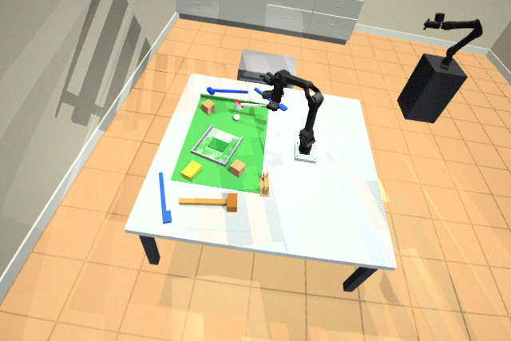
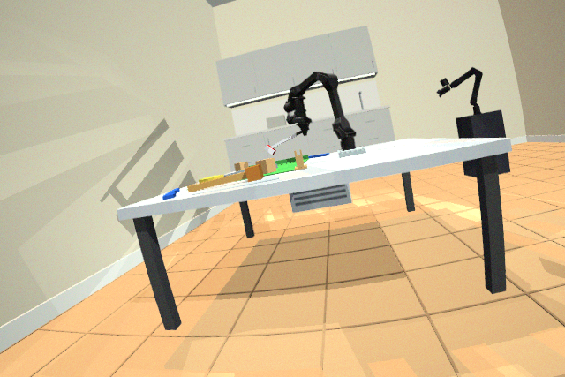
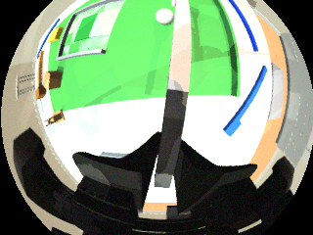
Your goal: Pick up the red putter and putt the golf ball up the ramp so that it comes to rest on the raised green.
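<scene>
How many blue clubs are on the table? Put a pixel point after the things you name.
3: a first club (image 1: 231,90) (image 3: 247,24) beyond the green mat (image 1: 251,139) (image 2: 287,166) (image 3: 132,64), a second club (image 1: 283,107) (image 2: 319,154) (image 3: 252,95) partly behind the arm (image 1: 311,118) (image 2: 335,99) in the top view, a third club (image 1: 163,195) (image 2: 171,193) (image 3: 47,35) near the table's (image 1: 330,205) (image 2: 410,149) (image 3: 78,137) left corner there.
</scene>
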You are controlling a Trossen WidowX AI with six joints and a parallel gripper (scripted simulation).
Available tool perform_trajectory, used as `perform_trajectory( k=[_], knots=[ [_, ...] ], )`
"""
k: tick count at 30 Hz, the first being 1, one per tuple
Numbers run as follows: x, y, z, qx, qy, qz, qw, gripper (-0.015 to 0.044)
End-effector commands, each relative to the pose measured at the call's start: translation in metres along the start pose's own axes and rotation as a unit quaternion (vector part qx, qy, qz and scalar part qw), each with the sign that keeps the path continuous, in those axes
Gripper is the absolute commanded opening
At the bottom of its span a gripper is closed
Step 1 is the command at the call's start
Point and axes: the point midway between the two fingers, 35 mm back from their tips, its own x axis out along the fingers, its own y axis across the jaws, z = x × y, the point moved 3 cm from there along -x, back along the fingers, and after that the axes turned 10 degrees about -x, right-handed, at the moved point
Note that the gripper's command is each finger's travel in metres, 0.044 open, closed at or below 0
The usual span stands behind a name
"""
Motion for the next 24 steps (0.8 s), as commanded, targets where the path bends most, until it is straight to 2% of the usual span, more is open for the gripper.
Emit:
perform_trajectory(
  k=[1,8,18,24],
  knots=[
    [-0.003,-0.013,-0.009,0.045,0.002,-0.004,0.999,0.0000],
    [0.000,-0.013,-0.009,0.045,0.002,-0.004,0.999,0.0000],
    [0.034,-0.014,-0.009,0.045,0.002,-0.004,0.999,0.0000],
    [0.039,-0.014,-0.009,0.045,0.002,-0.004,0.999,0.0000]
  ],
)
